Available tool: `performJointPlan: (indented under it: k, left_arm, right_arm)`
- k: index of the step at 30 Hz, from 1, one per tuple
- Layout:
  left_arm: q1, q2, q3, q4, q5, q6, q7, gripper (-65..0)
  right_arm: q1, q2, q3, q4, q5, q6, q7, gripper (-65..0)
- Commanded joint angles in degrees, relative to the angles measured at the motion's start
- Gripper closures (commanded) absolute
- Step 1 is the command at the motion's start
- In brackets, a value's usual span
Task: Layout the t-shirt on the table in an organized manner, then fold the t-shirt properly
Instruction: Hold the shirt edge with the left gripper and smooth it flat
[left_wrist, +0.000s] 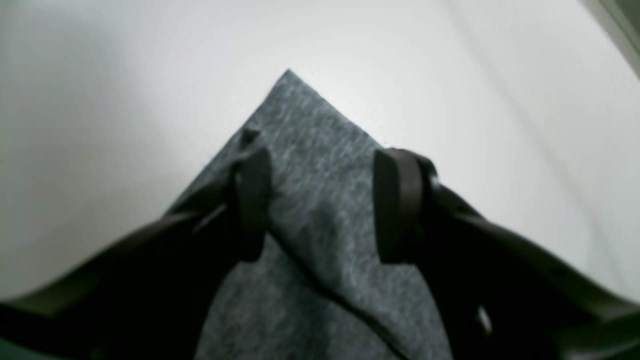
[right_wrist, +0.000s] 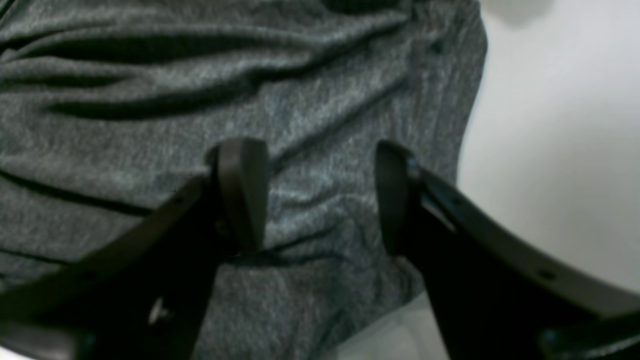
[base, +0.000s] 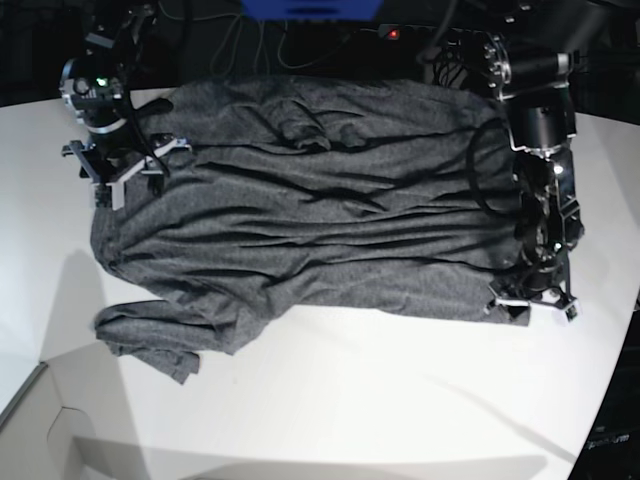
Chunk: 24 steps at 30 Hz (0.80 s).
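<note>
The dark-grey t-shirt (base: 320, 230) lies spread and wrinkled across the white table (base: 400, 400), one sleeve bunched at the front left (base: 150, 335). My left gripper (base: 532, 308) stands open at the shirt's front right corner. In the left wrist view that gripper (left_wrist: 325, 205) straddles the pointed corner of the t-shirt (left_wrist: 310, 150), which lies flat on the table (left_wrist: 100, 100). My right gripper (base: 130, 178) is open over the shirt's far left edge. From the right wrist, the gripper (right_wrist: 320, 200) hovers over creased t-shirt fabric (right_wrist: 150, 100) near its hem, with bare table (right_wrist: 550, 150) beside it.
Cables and dark equipment (base: 450, 40) line the back of the table, with a blue object (base: 310, 8) above them. The table's curved edge (base: 620, 340) runs close to the left arm. A white ledge (base: 40, 420) sits at the front left.
</note>
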Motion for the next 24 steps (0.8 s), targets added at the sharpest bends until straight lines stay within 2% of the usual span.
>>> performJointPlan:
  k: [1, 24]
  left_arm:
    - [-1.16, -0.55, 0.06, 0.90, -0.19, 0.01, -0.94, -31.7]
    - [0.07, -0.73, -0.38, 0.90, -0.19, 0.19, -0.94, -31.6]
  right_arm:
    - [0.22, 0.33, 0.10, 0.91, 0.64, -0.22, 1.53, -34.0]
    - [1.10, 0.33, 0.10, 0.39, 0.64, -0.22, 1.62, -34.0]
